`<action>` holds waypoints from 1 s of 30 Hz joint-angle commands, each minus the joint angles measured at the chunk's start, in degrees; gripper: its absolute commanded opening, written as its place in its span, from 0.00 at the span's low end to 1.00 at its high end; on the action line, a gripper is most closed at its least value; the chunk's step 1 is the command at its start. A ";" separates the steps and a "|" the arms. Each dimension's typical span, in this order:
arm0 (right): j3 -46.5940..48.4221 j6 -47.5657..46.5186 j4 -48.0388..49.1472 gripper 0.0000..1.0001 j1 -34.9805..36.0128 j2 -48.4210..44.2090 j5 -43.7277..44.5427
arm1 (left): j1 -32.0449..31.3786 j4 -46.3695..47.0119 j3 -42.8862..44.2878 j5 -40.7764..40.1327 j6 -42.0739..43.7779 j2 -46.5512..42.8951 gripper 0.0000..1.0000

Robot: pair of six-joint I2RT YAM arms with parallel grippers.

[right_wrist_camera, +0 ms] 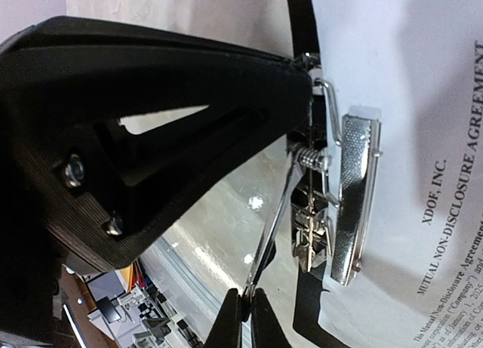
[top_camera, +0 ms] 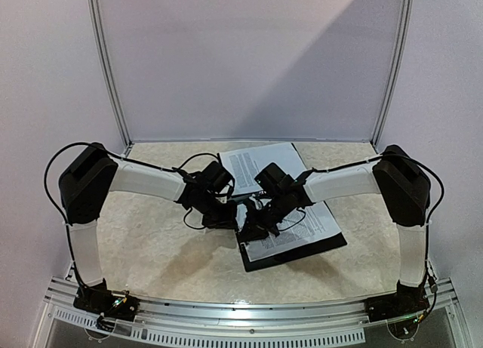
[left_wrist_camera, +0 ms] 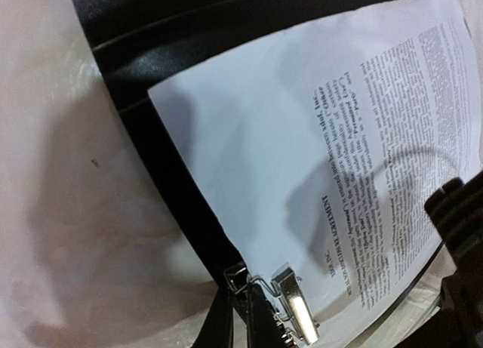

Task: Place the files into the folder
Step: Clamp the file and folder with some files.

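Observation:
The black folder (top_camera: 290, 259) lies open on the table with the files (top_camera: 260, 167), white printed sheets, on top of it. Both grippers meet at the metal clip (left_wrist_camera: 296, 310) on its left edge. My left gripper (left_wrist_camera: 243, 306) is shut, its tips against the clip's hinge end. From the right wrist I see its black finger (right_wrist_camera: 189, 84) touching that end. My right gripper (right_wrist_camera: 247, 310) is closing on the clip's thin metal lever (right_wrist_camera: 275, 227), which slants up from the spring. The clamp bar (right_wrist_camera: 353, 197) sits over the top edge of the files (right_wrist_camera: 407, 99); whether it presses them I cannot tell.
The table top (top_camera: 151, 242) is pale beige, with an aluminium rail (top_camera: 249, 314) along the near edge and white walls on three sides. The right arm's black body (left_wrist_camera: 460, 242) shows at the right edge of the left wrist view.

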 commanded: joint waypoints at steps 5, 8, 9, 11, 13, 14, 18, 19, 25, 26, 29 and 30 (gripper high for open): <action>-5.32 -3.14 -5.65 0.04 0.66 -0.43 3.07 | -0.52 -5.73 -2.70 -6.08 2.04 4.73 0.00; -6.62 -3.13 -5.00 0.04 1.30 0.28 3.25 | -0.52 -5.47 -2.70 -5.81 2.08 4.93 0.00; -6.91 -3.27 -5.01 0.03 1.54 0.55 3.41 | -0.52 -5.45 -2.62 -5.76 2.16 4.98 0.00; -7.36 -3.56 -5.07 0.03 1.98 1.25 4.16 | -0.52 -5.44 -2.53 -5.79 2.21 5.20 0.00; -7.68 -4.03 -5.56 0.03 2.25 2.13 4.95 | -0.52 -5.36 -2.39 -5.88 2.16 5.32 0.00; -7.66 -4.46 -5.93 0.03 2.32 2.33 5.71 | -0.52 -5.36 -2.35 -5.90 2.28 5.36 0.00; -7.24 -6.79 -10.01 0.02 2.36 2.57 10.39 | -0.52 -5.28 -2.51 -5.91 2.42 5.71 0.00; -6.74 -7.73 -11.60 0.02 2.36 2.57 12.11 | -0.52 -5.18 -2.60 -5.95 2.54 5.83 0.00; -5.95 -10.14 -14.98 0.01 2.40 1.74 16.70 | -0.50 -5.09 -2.92 -6.51 2.72 6.81 0.00; -5.74 -10.38 -15.43 0.01 2.41 2.18 17.00 | -0.52 -5.13 -2.76 -6.59 2.74 7.08 0.00; -5.89 -10.80 -15.83 0.01 2.36 3.33 17.40 | -0.52 -5.35 -2.54 -6.74 2.75 7.42 0.00; -6.13 -10.87 -15.70 0.01 2.40 3.62 17.41 | -0.44 -5.36 -2.53 -6.70 2.72 7.37 0.00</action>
